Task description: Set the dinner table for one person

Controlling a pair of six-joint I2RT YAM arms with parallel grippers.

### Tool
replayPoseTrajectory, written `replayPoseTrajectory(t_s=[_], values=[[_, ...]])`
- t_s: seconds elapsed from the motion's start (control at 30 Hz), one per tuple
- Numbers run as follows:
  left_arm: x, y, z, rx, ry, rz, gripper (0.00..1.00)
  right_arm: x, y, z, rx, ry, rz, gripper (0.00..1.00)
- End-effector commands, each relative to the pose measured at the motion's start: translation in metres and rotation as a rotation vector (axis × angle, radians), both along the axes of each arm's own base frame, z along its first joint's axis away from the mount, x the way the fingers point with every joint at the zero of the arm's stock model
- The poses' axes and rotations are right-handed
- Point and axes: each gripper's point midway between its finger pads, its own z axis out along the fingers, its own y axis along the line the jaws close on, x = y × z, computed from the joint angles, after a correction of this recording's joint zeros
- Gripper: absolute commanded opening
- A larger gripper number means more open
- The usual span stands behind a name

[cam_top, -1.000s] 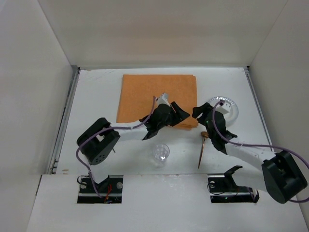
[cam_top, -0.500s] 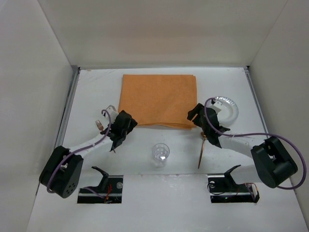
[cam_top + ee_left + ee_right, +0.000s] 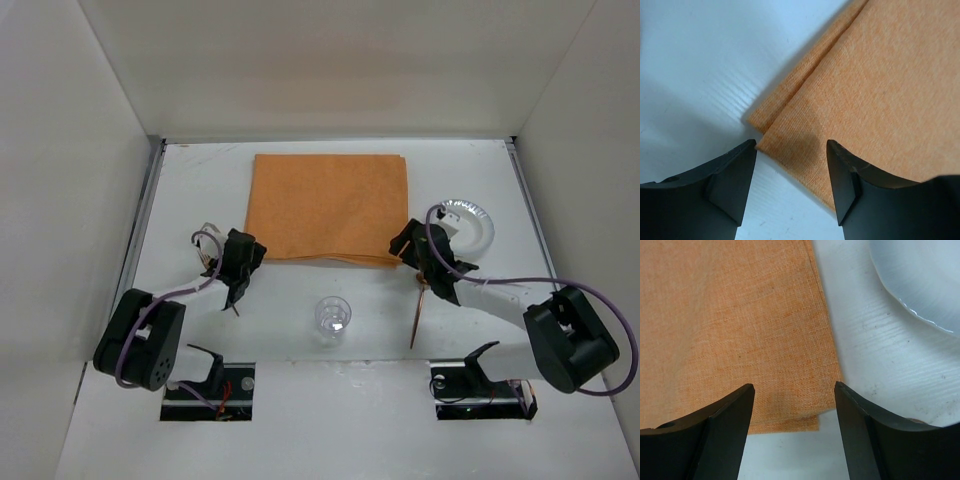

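Orange rectangular cloth mat lies flat on the white worktop; round silvery plate, clear cup and brown spoon sit off the mat (unplaced, I judge). Left hand and right hand gape empty at its near corners

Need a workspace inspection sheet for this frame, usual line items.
Surface: dinner table white, faint scuffs.
Job's things: orange mat folded, flat, far centre; plate right of it, apart; clear cup upright, near side of mat; brown utensil lying right of cup; second utensil, partly hidden, beside left gripper.
Clutter: nothing seen.
Grippers: left gripper open over mat's near-left corner; right gripper open over near-right corner.
Cables: purple cables looped along each arm.
Surroundings: white walls on three sides; metal rails at side edges.
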Motion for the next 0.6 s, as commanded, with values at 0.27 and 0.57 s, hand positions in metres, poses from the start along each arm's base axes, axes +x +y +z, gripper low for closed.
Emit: replayPoseTrajectory(t_s=[0.27,0.57], values=[[0.008,0.013,-0.012,0.014,-0.039,0.081,0.36,0.007,0.026,-0.016,0.026,0.071,0.052,0.7],[0.021,0.008,0.05,0.044,-0.201,0.039,0.03,0.011,0.021,-0.02,0.024,0.083,0.051,0.62]])
